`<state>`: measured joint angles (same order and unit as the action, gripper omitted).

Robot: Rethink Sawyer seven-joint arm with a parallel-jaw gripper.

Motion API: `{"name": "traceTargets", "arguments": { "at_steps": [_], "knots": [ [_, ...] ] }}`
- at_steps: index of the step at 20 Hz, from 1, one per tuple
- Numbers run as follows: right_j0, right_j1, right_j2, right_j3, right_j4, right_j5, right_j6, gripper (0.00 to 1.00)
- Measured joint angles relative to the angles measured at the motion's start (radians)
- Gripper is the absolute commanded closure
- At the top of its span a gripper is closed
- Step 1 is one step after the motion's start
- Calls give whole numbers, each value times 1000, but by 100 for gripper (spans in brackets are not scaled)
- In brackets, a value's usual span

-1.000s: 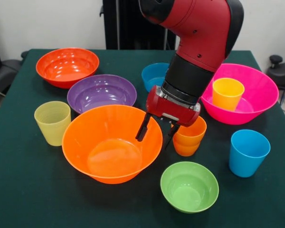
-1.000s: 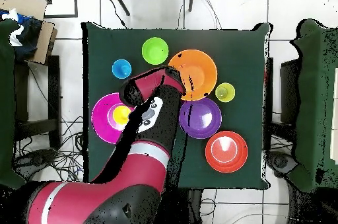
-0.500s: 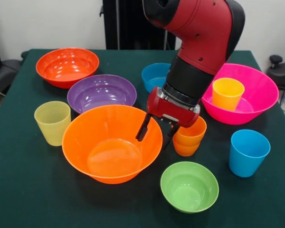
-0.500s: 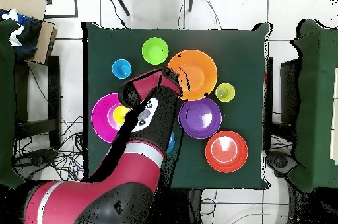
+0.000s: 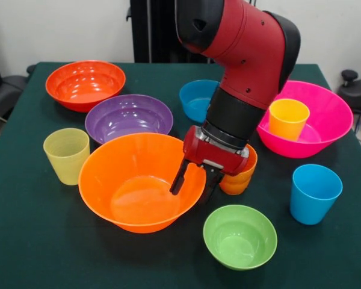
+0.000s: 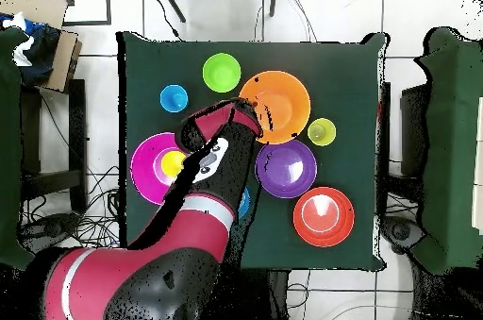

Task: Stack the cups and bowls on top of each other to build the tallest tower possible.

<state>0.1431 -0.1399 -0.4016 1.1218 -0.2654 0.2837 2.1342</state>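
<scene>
- Gripper (image 5: 192,180) now lower than a second ago in the front view, down at the right rim of the large orange bowl (image 5: 132,198)
- Fingers spread, straddling that rim: one black finger (image 5: 179,174) inside the bowl, the other outside it, partly hidden between bowl and orange cup (image 5: 240,177)
- Not yet clenched on anything; nothing held
- Reads as lining up a rim pinch on the orange bowl, probably to carry it as a wide lower tier; no lift begun
- Orange bowl in the lower centre of the front view, upright, mouth up, vertical axis, not visibly tipped
- Pink bowl (image 5: 331,129) at right, upright, with the yellow cup (image 5: 287,119) standing mouth up inside it: the only nesting so far, so tower barely begun
- Orange cup just right of the gripper, half hidden behind it; appears upright, possibly two nested, hard to tell
- Other pieces all mouth up and apart on the green table (image 5: 24,241): red-orange bowl (image 5: 84,84) upper left, purple bowl (image 5: 128,117) below it, ribbed cup (image 5: 66,155) at left, small blue bowl (image 5: 195,96) upper centre, green bowl (image 5: 239,236) lower right, blue cup (image 5: 314,194) far right
- Overhead view: arm (image 6: 212,184) reaching up the frame to the orange bowl's (image 6: 283,99) left rim
</scene>
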Motion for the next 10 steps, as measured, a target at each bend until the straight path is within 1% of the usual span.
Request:
{"name": "traceTargets", "arguments": {
  "at_steps": [4,10],
  "knots": [
    [0,18,-18,-6,20,-54,0,0],
    [0,25,-25,-6,43,-72,0,0]
  ]
}}
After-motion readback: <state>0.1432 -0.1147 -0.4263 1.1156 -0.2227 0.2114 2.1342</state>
